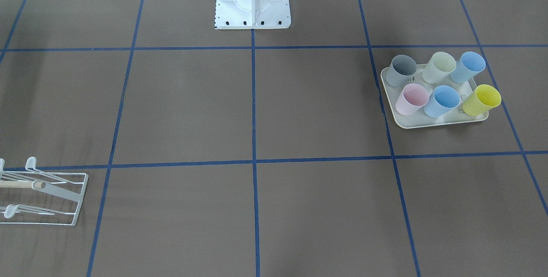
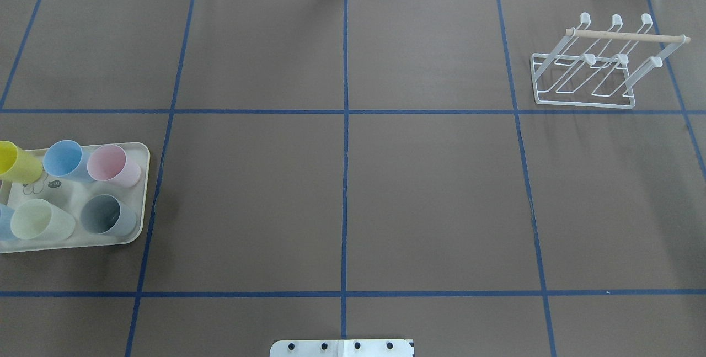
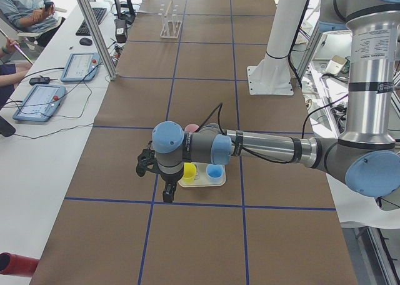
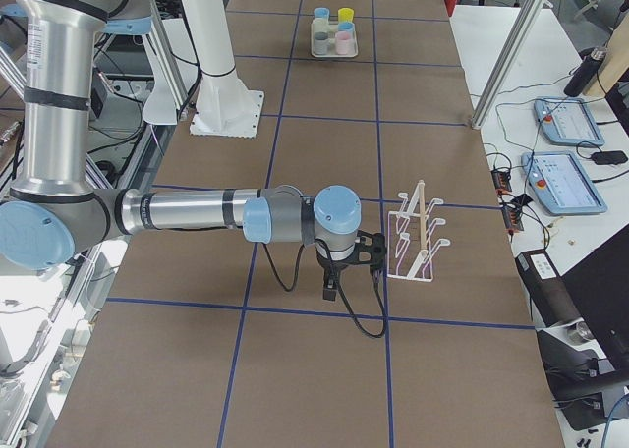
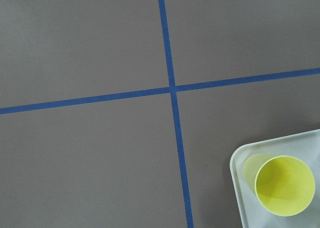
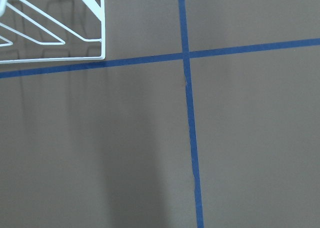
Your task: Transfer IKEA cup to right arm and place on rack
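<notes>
Six cups are seen upright, mouths up, in two rows of three on a cream tray (image 1: 428, 123) on the robot's left side of the table (image 2: 430, 197): grey cup (image 1: 401, 70), cream cup (image 1: 439, 67) and blue cup (image 1: 467, 67) nearer the robot, pink cup (image 1: 412, 99), second blue cup (image 1: 442, 100) and yellow cup (image 1: 482, 99) farther out. The yellow cup is set close against the tray's rounded corner rim. None is gripped.

The left gripper (image 3: 167, 194) is hung pointing down over the brown cover just beside that corner, apart from the cups; whether its fingers are spread or closed cannot be told. The left arm (image 3: 269, 149) is stretched high above the table.

The rack (image 2: 589, 59), with its wooden dowel (image 2: 626, 36), is placed at the far right of the table, just beyond a blue tape line, its prongs bare. The right gripper (image 4: 331, 289) is held pointing down near the rack, on its robot side; its finger state cannot be told either. A black cable (image 4: 369, 320) is looped below the right arm (image 4: 187, 212).

Tray and rack are kept well apart, with several taped squares of brown cover between them and the white pedestal (image 1: 252, 3) at the table's robot edge.
</notes>
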